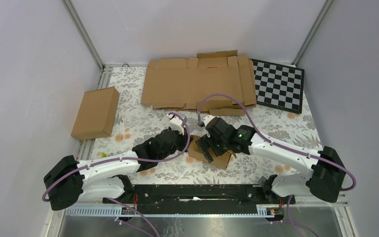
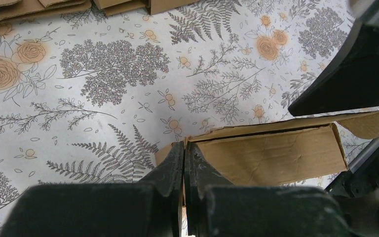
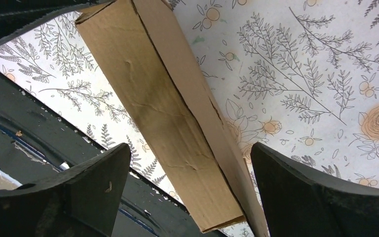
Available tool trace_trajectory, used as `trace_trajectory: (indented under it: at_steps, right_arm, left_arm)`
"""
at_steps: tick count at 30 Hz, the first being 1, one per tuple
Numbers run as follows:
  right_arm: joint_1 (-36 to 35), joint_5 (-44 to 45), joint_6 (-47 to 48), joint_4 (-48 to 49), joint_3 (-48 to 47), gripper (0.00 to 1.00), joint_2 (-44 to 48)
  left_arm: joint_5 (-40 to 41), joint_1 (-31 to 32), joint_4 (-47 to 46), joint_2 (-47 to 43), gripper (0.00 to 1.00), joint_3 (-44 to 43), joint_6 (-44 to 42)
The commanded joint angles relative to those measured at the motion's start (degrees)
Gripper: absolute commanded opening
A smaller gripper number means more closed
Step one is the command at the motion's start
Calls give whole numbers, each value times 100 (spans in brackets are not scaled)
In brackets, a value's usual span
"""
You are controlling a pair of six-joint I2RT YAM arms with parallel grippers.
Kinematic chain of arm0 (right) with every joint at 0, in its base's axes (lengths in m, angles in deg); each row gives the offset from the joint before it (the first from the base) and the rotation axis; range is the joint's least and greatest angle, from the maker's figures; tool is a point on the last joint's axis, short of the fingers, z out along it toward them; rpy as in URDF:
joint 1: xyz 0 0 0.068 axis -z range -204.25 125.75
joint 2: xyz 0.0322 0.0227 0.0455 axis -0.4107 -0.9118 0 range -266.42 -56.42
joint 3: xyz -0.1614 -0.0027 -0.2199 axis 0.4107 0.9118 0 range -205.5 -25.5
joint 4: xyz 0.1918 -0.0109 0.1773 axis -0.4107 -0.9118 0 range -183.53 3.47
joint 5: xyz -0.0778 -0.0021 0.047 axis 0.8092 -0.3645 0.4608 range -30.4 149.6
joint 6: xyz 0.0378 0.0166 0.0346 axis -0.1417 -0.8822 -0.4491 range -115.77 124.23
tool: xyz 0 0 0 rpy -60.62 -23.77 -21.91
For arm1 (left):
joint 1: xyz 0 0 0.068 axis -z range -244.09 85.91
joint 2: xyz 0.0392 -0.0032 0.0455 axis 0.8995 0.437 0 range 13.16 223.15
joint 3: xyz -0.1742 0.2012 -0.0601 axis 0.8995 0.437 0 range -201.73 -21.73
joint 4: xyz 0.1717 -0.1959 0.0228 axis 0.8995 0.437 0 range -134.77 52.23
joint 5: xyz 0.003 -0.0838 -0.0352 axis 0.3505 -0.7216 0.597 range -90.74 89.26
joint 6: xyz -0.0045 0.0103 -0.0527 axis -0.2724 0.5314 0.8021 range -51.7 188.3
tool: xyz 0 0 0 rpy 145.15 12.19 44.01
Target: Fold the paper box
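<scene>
Left wrist alone shows left gripper [image 2: 184, 150] pinching box [image 2: 271, 155].

Plain pale walls [image 1: 29, 49] and metal corner posts [image 1: 84, 34] enclose a table [image 1: 131, 94] covered in floral-print cloth.

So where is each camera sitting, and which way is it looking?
Top external: high behind the arms, looking down on the table, flat cardboard, closed box and checkerboard; the left arm and right arm both show.
Left wrist: on the left arm, looking along its shut jaws, which pinch a corner of the small box; part of the right arm shows too.
Right wrist: on the right arm, looking down between its open jaws, which straddle the small box.
Shared: all three see the small box on the flowery table.
</scene>
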Motion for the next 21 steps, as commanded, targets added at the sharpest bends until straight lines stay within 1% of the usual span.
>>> trace_trajectory:
  at_steps: [1, 8, 12, 16, 18, 19, 21]
  right_arm:
    - [-22, 262, -120, -126, -31, 100, 396]
    - [-17, 545, -387, -645, -135, 100, 838]
    - [-13, 1049, -940, -1006, -59, 100, 1243]
    - [-13, 1497, -1618, -1414, 85, 98, 1851]
    - [-13, 1599, -1930, -1534, 198, 92, 2170]
    - [-13, 1651, -2083, -1595, 241, 87, 2282]
    - [-13, 1754, -2344, -1693, 319, 71, 2470]
  left_arm:
    - [362, 129, -431, -23, 0, 157, 97]
    - [727, 416, -723, -15, 0, 392, 65]
    - [908, 563, -771, 28, 0, 440, -11]
    - [993, 626, -750, 32, 0, 469, -108]
    - [1020, 652, -705, 51, 0, 446, -142]
    - [1043, 672, -682, 60, 0, 443, -164]
    - [1073, 699, -670, 53, 0, 442, -209]
